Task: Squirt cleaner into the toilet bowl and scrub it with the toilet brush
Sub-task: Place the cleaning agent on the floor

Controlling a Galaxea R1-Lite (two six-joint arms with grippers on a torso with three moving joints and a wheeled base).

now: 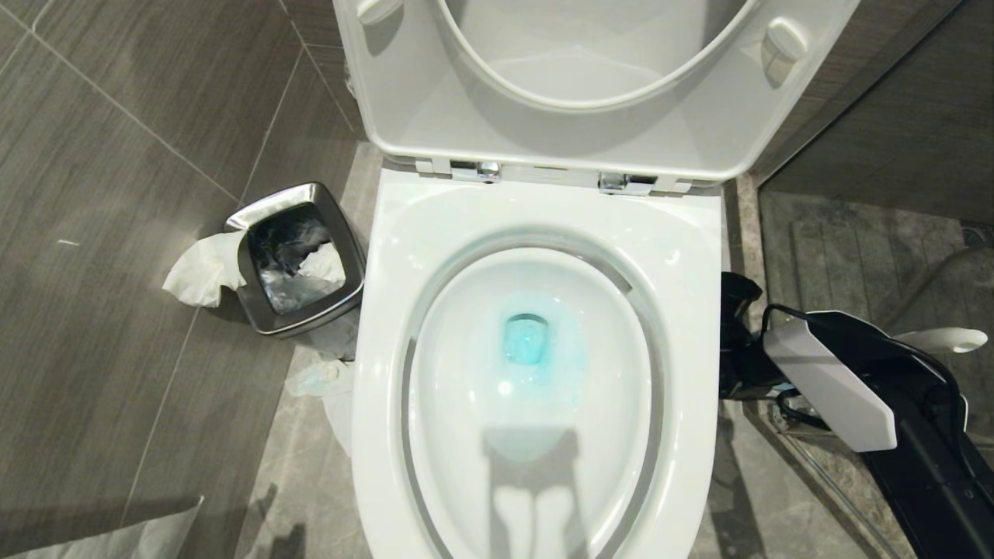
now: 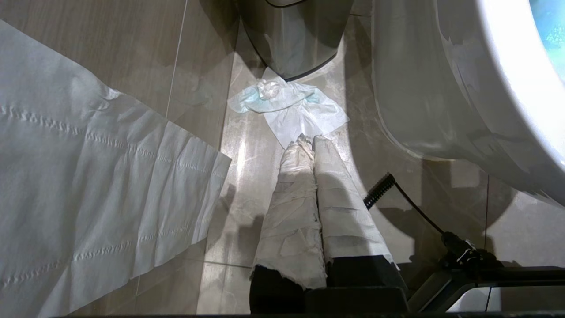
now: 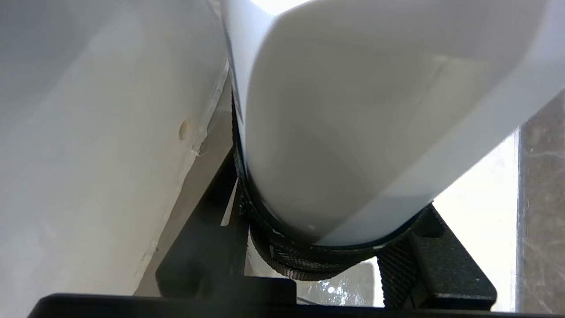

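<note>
Head view: right gripper (image 1: pixel 738 341) at frame right, jaws clamping a white bottle (image 3: pixel 375 132); left jaws together. Bottle may slip against bowl (image 1: pixel 699 264).

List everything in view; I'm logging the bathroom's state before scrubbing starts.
toilet bowl: one, white, centre, with blue-tinted water at the bottom
seat and lid: one each, white, raised behind the bowl
waste bin: one, steel, on the floor left of the bowl
tissue: three pieces, white: over the bin's rim, crumpled between bin and bowl, a sheet at lower left
toilet brush: one, white handle end only, right of the bowl
white container: one, in the right gripper
left gripper: white-wrapped, shut, low over the floor left of the bowl
right gripper: black, right of the bowl, shut on the container
</note>
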